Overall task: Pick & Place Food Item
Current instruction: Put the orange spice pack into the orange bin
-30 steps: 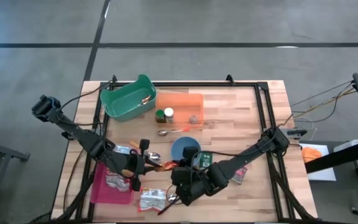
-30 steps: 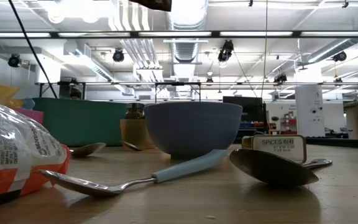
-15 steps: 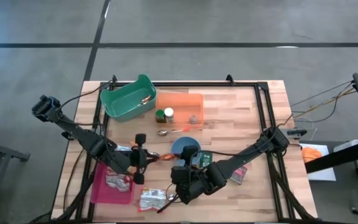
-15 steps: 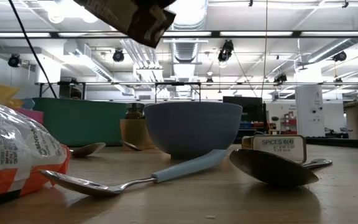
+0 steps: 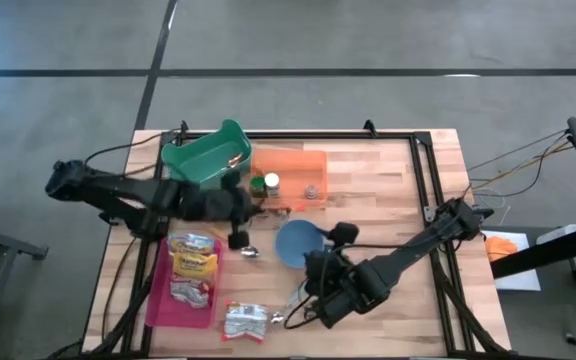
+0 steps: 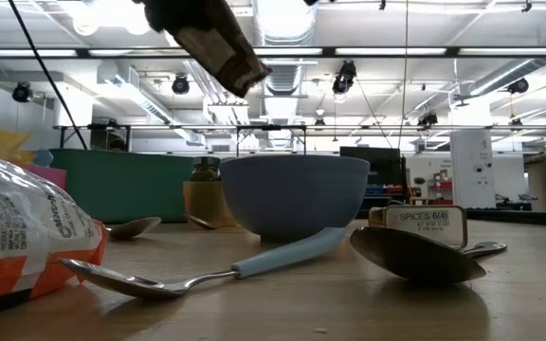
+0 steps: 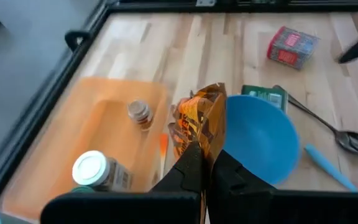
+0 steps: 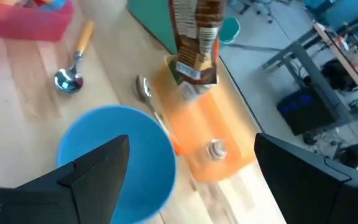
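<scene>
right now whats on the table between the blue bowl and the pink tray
A spoon with an orange handle lies between the blue bowl and the pink tray; the high view shows it.

L arm reached out w/ jaws clamped, R arm raised w/ jaws wide.

Left gripper (image 5: 236, 205) sits at end of an arm stretched nearly flat from the table's left edge toward centre, wrist raised off the surface; jaws shut tight, pinching a snack packet (image 7: 199, 122) that hangs from the tips. Right gripper (image 5: 320, 282) comes in diagonally from the right edge, elbow bent, jaws spread wide, apparently holding nothing, though the high view is poor there.
</scene>
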Action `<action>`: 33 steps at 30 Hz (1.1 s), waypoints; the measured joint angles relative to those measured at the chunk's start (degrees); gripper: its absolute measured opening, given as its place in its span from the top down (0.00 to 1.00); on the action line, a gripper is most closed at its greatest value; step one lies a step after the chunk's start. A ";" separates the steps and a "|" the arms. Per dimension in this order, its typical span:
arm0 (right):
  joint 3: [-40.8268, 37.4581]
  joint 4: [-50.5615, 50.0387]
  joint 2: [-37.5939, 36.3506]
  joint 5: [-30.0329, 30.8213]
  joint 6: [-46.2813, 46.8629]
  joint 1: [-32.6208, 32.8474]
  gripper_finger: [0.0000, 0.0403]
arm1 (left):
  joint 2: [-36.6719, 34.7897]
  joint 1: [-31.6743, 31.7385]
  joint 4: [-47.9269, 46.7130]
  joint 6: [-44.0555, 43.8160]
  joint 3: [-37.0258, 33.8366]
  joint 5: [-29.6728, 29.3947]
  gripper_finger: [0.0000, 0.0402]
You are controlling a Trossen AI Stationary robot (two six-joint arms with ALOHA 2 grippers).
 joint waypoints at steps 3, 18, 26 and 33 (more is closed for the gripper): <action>-5.04 0.26 -3.86 0.12 3.04 -0.01 0.15 | 0.42 6.25 -0.02 2.32 0.19 6.83 1.00; -33.16 15.33 -25.94 0.60 11.95 -1.17 0.15 | 22.84 22.63 -11.32 12.75 20.43 11.59 1.00; -41.09 30.81 -31.38 0.04 -0.58 -1.17 0.15 | 35.02 25.72 -21.65 18.21 34.84 17.08 1.00; -44.12 31.42 -33.50 -0.57 -0.37 -1.17 0.15 | 40.19 28.38 -27.23 18.70 38.49 18.00 1.00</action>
